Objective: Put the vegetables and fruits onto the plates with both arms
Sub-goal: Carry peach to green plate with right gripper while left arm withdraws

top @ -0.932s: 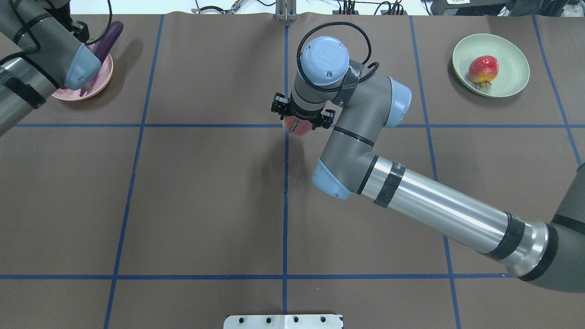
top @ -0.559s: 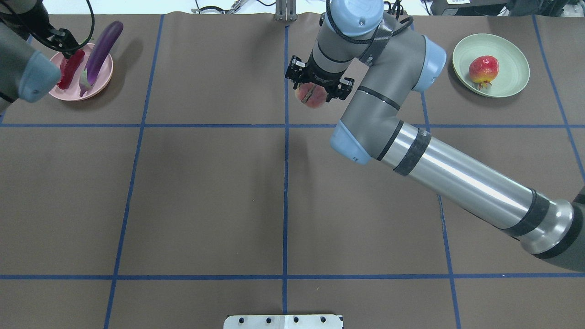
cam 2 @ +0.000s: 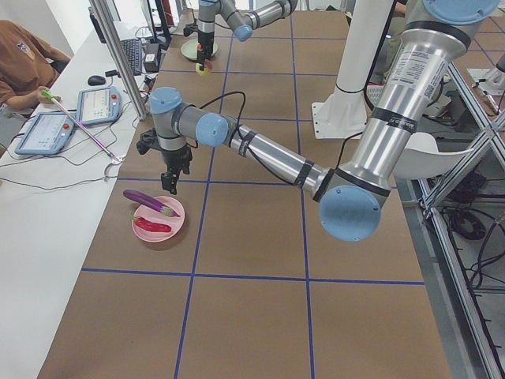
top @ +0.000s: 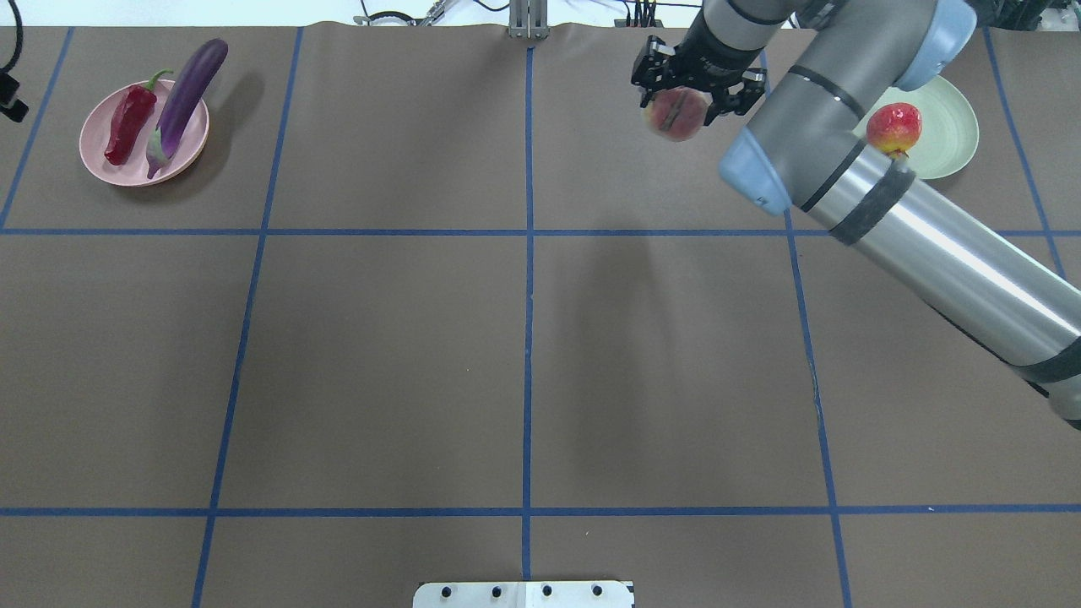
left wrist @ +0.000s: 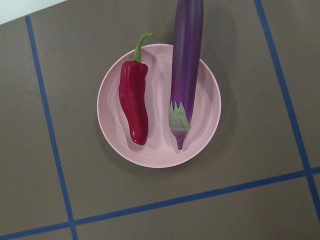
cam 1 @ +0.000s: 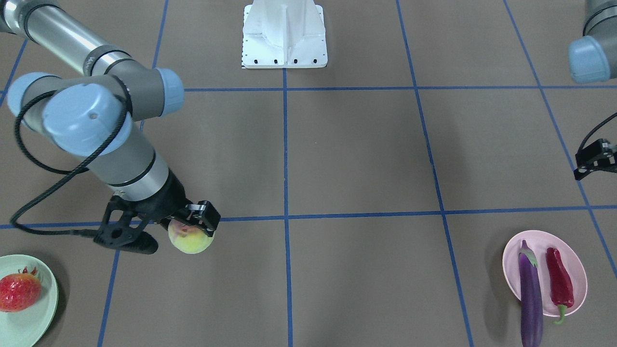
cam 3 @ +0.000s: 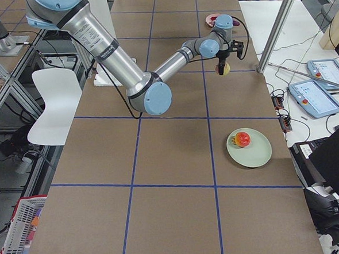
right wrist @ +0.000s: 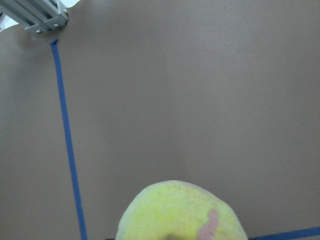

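My right gripper [top: 682,100] is shut on the yellow-green and pink peach [top: 676,114] and holds it above the table, left of the mint green plate [top: 950,118]. The peach also shows in the front view [cam 1: 190,238] and the right wrist view [right wrist: 180,212]. The bumpy red-orange fruit [top: 895,127] lies on the green plate, partly behind my right arm. The purple eggplant [top: 186,93] and the red chili pepper [top: 131,127] lie on the pink plate [top: 93,139], the eggplant overhanging its rim. My left gripper [cam 1: 595,156] is off that plate at the view's edge; its fingers are hidden.
The white robot base [cam 1: 284,33] stands at the table's near edge. A metal bracket [top: 525,21] sits at the far edge. Blue tape lines grid the brown table. An operator's desk with tablets [cam 2: 47,130] runs along the far side.
My right arm has carried the peach right and farther away, toward the green plate. My left arm has pulled back left, off the pink plate, uncovering the pepper and eggplant.
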Tool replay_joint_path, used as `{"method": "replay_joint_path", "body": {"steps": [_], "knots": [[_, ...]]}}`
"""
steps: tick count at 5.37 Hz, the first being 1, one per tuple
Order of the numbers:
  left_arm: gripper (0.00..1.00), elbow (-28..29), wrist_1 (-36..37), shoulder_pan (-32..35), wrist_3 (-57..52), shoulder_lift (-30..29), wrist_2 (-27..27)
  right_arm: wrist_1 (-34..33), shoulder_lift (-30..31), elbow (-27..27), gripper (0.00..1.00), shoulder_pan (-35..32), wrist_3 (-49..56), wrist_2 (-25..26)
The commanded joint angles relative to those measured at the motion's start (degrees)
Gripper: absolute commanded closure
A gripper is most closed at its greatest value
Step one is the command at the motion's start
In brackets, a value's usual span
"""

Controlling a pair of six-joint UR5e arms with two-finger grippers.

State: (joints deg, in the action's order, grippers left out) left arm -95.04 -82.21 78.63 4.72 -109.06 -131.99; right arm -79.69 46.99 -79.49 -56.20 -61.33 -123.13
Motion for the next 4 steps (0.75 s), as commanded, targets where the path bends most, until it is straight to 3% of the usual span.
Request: {"method": "replay_joint_path", "body": {"steps": [1,2,4], "knots": [[0.00,-0.1,-0.7,2.8,-1.6,2.6,-3.5,0.1,3.8,3.1,1.00,-8.3,17.9,-1.5],[0.00,0.1,-3.7,3.3,-1.7,4.1,-3.2,0.3,5.3,5.0,1.00,-12.5,26.6,-1.4],[0.00,3.6,-19.3,3.6,-1.6,11.2,-3.2,3.8,5.3,14.3,1.00,-16.9,38.5,-0.8]]}}
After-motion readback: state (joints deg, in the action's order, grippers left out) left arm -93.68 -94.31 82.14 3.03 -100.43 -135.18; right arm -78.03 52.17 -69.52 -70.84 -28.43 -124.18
